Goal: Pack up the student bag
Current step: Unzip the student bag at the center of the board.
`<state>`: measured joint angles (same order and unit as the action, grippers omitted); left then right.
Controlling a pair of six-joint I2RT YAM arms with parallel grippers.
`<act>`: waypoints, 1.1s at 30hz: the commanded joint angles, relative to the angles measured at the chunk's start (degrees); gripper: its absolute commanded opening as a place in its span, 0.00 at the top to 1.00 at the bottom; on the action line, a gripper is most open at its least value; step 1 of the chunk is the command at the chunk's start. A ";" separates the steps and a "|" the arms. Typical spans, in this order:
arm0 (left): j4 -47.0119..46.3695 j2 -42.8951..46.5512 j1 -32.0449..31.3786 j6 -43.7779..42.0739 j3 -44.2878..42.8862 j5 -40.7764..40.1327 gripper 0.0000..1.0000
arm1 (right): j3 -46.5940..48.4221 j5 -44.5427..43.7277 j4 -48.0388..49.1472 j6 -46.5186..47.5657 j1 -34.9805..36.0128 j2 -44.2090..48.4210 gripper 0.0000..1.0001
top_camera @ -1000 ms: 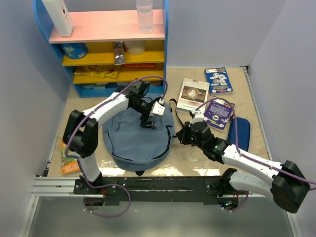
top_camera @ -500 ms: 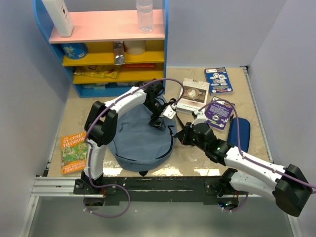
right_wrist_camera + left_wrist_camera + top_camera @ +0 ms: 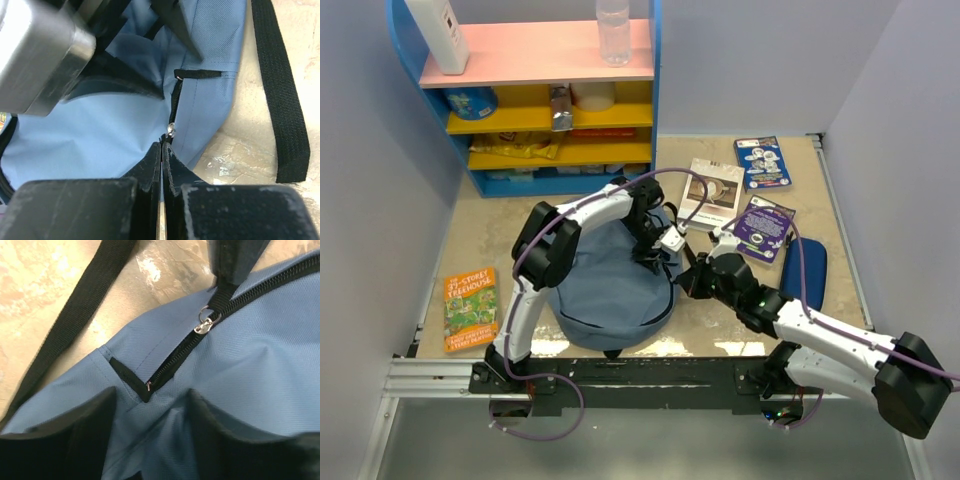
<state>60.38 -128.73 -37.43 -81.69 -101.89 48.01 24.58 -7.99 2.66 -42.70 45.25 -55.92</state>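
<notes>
Because the student bag (image 3: 605, 290) is soft, limp cloth, slumped mid-table (image 3: 720, 335) in front of the coloured shelf (image 3: 545, 150), I judge it light but floppy, likely to sag and slide rather than hold its shape. My left gripper (image 3: 152, 415) has its jaws spread, pressing down on the fabric astride a raised fold beside the zip's end. My right gripper (image 3: 161, 150) has its jaws pressed together on the zip pull (image 3: 209, 322). I would hold that metal pull and pin the cloth nearby, not the loose black strap (image 3: 75, 315).
</notes>
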 commanded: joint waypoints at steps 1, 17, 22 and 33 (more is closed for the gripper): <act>-9.47 -0.57 -0.54 8.00 2.81 1.74 0.58 | -0.32 -0.71 2.62 -1.16 -0.17 0.11 1.00; -40.87 11.56 6.05 59.18 21.72 -7.30 1.00 | 15.84 -8.10 -4.68 5.42 -5.96 -13.77 1.00; -41.30 17.10 9.65 65.16 27.43 -9.51 1.00 | 21.73 -5.82 -3.80 9.81 -10.18 -21.59 1.00; -44.55 18.34 13.17 70.52 28.32 -14.34 1.00 | 26.66 -6.15 -3.78 12.20 -10.98 -25.65 1.00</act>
<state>17.21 -111.61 -27.05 -15.70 -73.14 37.69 48.97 -10.90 -0.64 -33.45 35.18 -84.68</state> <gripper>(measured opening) 0.053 0.007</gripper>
